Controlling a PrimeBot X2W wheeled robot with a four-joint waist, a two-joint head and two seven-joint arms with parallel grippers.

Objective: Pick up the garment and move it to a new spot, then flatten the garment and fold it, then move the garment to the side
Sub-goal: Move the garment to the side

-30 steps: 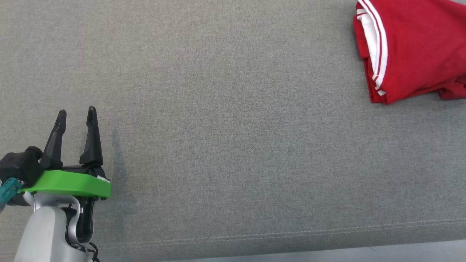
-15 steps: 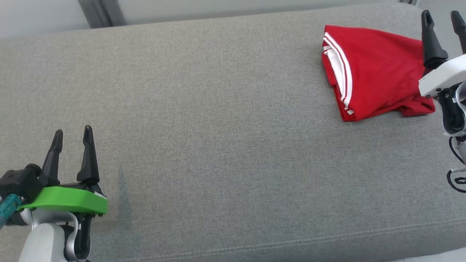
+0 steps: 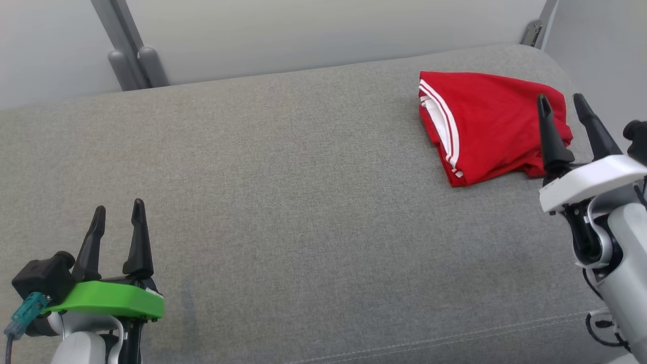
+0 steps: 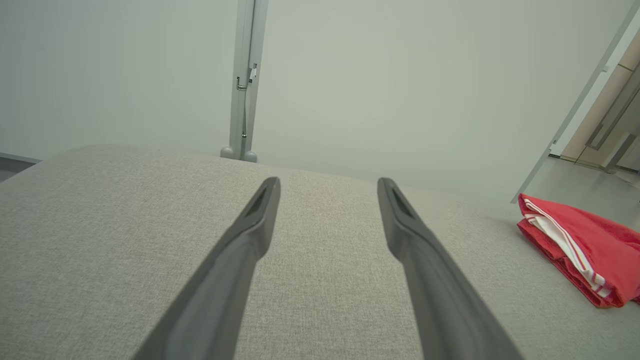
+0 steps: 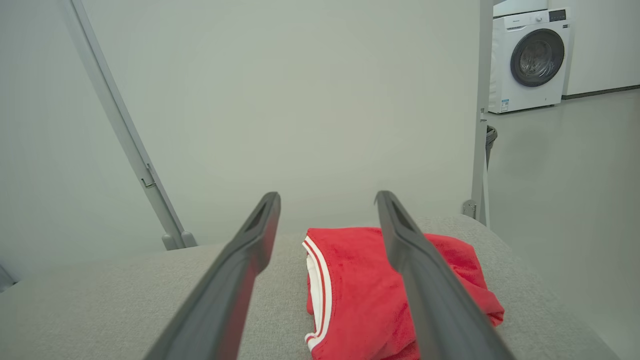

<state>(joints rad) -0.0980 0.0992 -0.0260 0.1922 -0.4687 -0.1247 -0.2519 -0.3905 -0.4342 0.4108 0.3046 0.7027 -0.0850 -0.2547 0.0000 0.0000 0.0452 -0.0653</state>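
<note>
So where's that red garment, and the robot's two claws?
red garment [image 3: 485, 126]: head view, middle of its top fold.
left gripper [image 3: 120, 206]: head view, between its fingertips.
right gripper [image 3: 560, 97]: head view, between its fingertips.

A broad padded surface covered in grey woven fabric [image 3: 283, 202] stretches from side to side, with its far right corner rounded off and a line of pale stitching [image 3: 455, 337] running along its near edge. Directly on it, close to that far right corner, lies a folded red cloth garment with white stripes [image 3: 485, 121]. The garment's striped, layered edge faces the middle of the surface.
</note>
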